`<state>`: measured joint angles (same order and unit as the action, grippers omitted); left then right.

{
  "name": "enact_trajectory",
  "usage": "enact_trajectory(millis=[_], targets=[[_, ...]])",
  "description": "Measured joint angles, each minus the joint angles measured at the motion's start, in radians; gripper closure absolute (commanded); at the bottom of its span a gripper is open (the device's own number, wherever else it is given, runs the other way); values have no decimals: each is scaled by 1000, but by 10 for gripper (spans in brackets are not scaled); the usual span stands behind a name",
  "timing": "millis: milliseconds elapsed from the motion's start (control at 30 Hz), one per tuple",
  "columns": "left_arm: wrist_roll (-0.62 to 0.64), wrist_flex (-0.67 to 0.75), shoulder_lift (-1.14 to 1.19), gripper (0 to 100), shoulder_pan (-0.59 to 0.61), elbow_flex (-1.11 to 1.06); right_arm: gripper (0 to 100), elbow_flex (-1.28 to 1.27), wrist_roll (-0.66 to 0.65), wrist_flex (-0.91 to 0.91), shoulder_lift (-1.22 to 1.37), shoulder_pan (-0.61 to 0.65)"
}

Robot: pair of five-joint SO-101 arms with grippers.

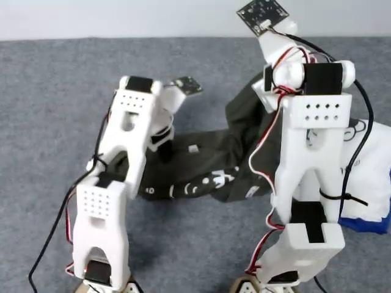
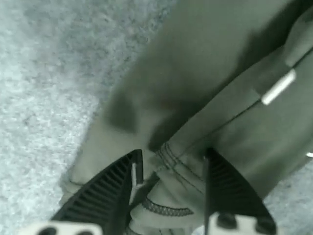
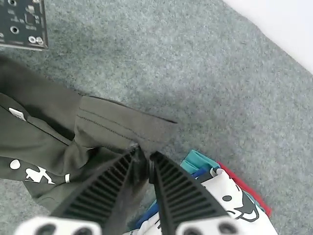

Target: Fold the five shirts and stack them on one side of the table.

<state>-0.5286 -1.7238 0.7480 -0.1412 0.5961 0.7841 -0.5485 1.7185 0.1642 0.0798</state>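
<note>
A dark olive shirt (image 1: 208, 152) with small white print lies crumpled in the middle of the grey table, between the two arms. In the left wrist view my left gripper (image 2: 173, 154) stands open low over the dark shirt (image 2: 205, 73), with a stitched hem fold between its fingers. My right gripper (image 3: 143, 159) is shut on an edge of the dark shirt (image 3: 112, 129), beside the stack. The folded shirts (image 1: 369, 177), white on top with blue beneath, are stacked at the table's right side.
The stack (image 3: 230, 196) shows white, teal, blue and red layers close to my right gripper. The left arm's camera board (image 3: 24, 22) juts in over the shirt. Grey felt table (image 1: 55, 110) lies open at the left and far side.
</note>
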Motion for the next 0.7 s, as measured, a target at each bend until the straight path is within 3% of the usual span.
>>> enact_trajectory(millis=[267,700], targets=[[0,-3,46,987,-9,6,988,0,0,0,0,0],[0,-3,-25,994,-11,6,988,0,0,0,0,-2]])
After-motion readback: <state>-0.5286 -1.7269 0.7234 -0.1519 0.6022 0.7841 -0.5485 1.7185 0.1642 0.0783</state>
